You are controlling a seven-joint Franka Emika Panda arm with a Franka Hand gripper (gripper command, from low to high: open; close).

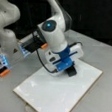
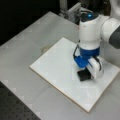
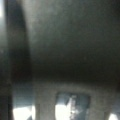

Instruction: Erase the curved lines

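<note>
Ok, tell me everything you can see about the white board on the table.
The white board is a flat, glossy rectangular panel with a thin tan edge, lying flat on the grey table, roughly in line with the table's edges in both front views. Its surface shows soft glare and no pen marks that can be made out. The gripper presses a dark block onto it, near a front view's right side.
</note>
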